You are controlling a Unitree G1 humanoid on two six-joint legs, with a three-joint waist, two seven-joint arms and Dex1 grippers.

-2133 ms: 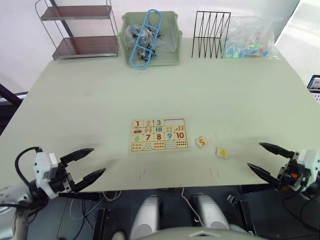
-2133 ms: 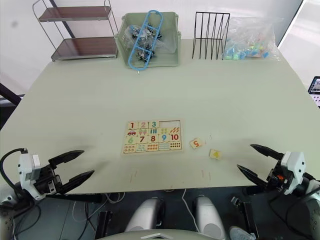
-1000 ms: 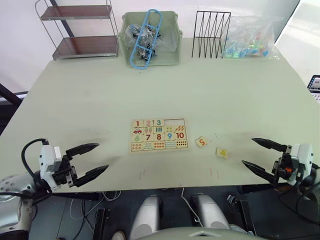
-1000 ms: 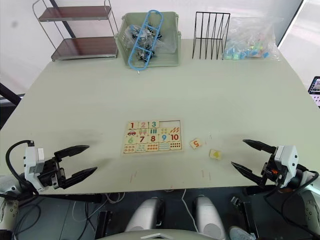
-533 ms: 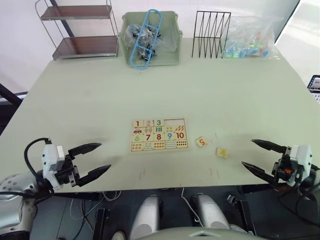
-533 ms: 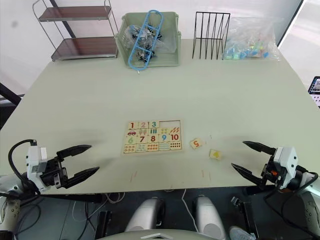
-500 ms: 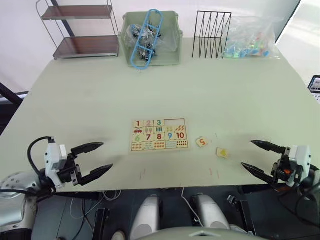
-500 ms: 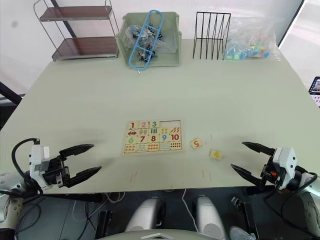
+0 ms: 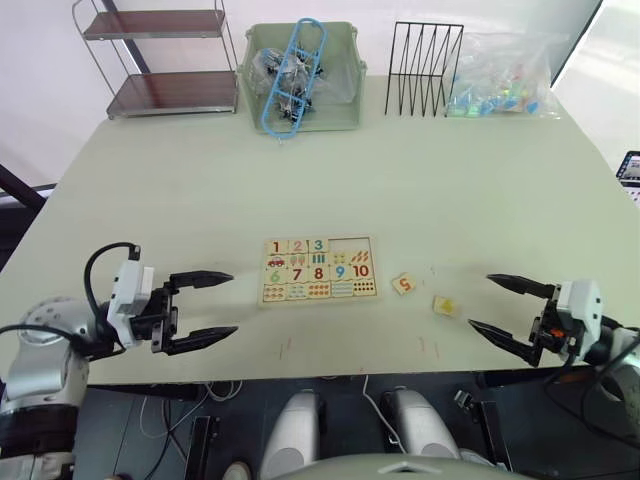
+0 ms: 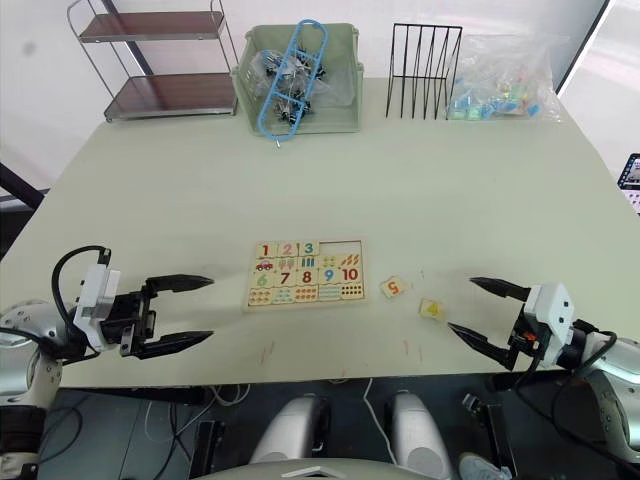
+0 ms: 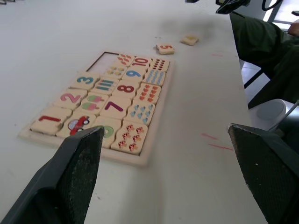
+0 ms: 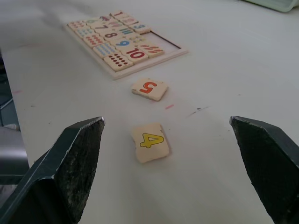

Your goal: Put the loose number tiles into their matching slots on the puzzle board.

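Yellow 4 tile (image 12: 150,141) lies just ahead of the spread right gripper (image 9: 508,313); best approached squarely, pinching opposite edges.

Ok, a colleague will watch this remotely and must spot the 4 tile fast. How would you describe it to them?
Start at the puzzle board in the middle of the table. To the board's right, two loose tiles lie on the bare tabletop, apart from each other. The 4 tile is the one farther from the board and nearest the right gripper; it bears a yellow digit, while the 5 tile bears an orange one.
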